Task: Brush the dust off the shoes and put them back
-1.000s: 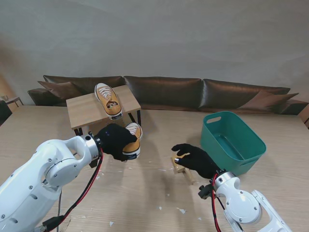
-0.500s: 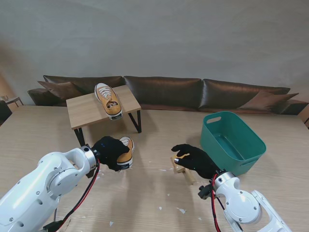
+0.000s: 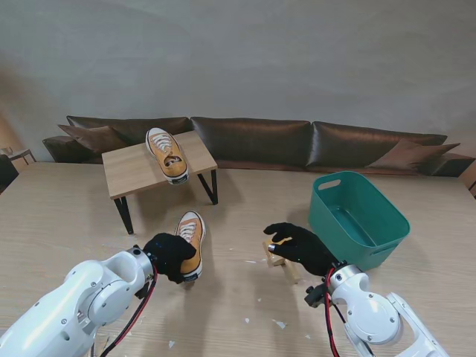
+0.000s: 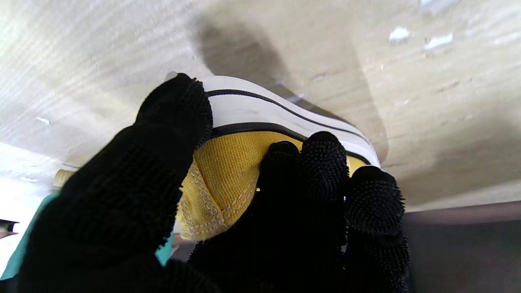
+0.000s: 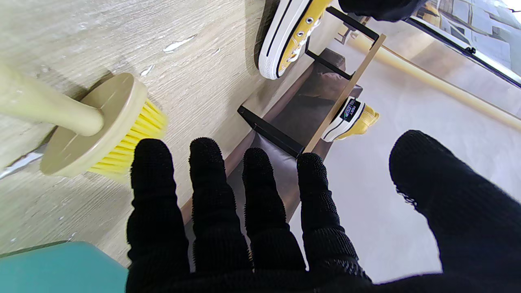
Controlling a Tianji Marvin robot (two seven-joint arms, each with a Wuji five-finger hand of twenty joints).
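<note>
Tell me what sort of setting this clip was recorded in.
Probably a lounge-style room staged for robot trials: a brown leather sofa runs along a plain wall behind a wooden table that holds a small shoe stand.

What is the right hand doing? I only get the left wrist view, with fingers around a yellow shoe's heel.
Observer: The right hand is open and holds nothing. The brush lies just past its fingertips, untouched.
Operator: Is there a second one of the pair?
Observer: Yes, another shoe lies on the low table, farther from me, on the left.
</note>
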